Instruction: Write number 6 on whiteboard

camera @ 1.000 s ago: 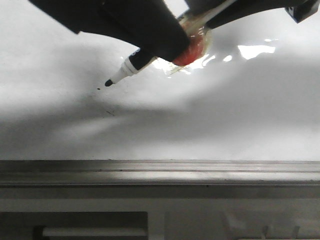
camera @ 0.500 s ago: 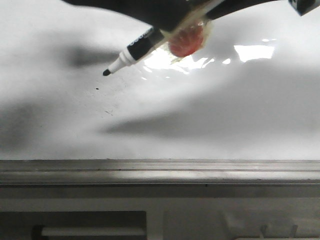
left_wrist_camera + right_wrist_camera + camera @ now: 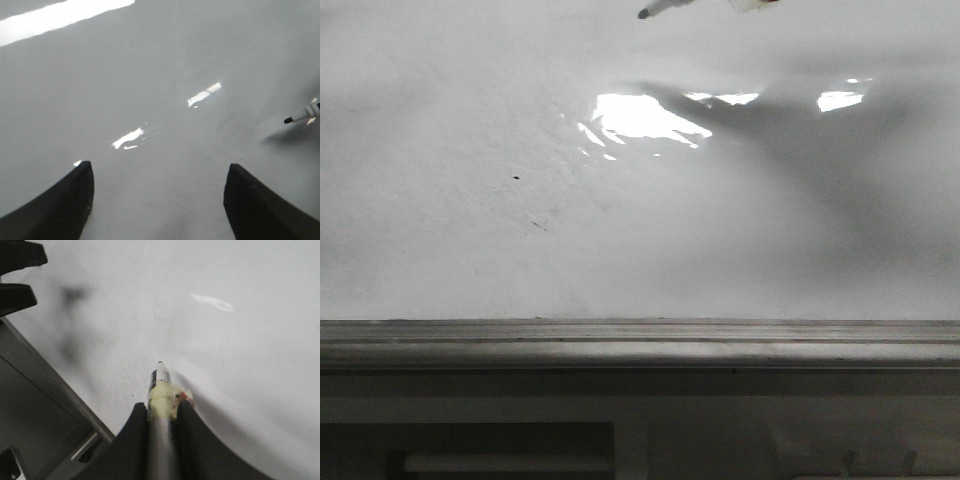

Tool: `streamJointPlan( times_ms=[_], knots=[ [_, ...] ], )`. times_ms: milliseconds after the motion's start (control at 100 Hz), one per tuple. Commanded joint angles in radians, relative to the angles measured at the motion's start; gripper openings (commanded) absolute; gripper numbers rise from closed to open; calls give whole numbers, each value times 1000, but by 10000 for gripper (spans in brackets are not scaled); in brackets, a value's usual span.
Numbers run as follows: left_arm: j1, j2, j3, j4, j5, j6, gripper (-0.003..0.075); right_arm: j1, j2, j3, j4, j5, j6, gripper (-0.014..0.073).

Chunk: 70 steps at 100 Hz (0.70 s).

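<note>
Right wrist view alone shows right fingers (image 3: 161, 415) clamping the marker (image 3: 161, 390); left fingers (image 3: 157, 200) spread, empty

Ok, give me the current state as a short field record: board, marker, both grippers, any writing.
board: large glossy white whiteboard, grey metal ledge along its bottom edge
marker: black-tipped white marker, tip off the board
right gripper: shut on marker
left gripper: open, holding nothing
writing: no number 6 visible, only a tiny dark speck and faint scratches
</note>
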Motion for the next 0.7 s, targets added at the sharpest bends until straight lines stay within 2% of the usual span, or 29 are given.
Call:
streamJointPlan(
  times_ms=[0,260,410,580,690],
  knots=[
    [27,-34,-12,-43,-39,-11,493,-2,6,-22,48,-78,-20,-60],
    [32,-44,-10,-43,-52,-11,493,-2,86,-22,48,-111,-35,-60],
    [32,-44,-10,-43,-63,-11,493,0,123,-22,42,-36,-49,-60],
    [32,-44,-10,-43,-64,-11,493,6,138,-22,-11,69,-39,-60],
    [32,-44,-10,-43,-64,-11,493,6,127,-22,-133,89,69,-60]
  ],
)
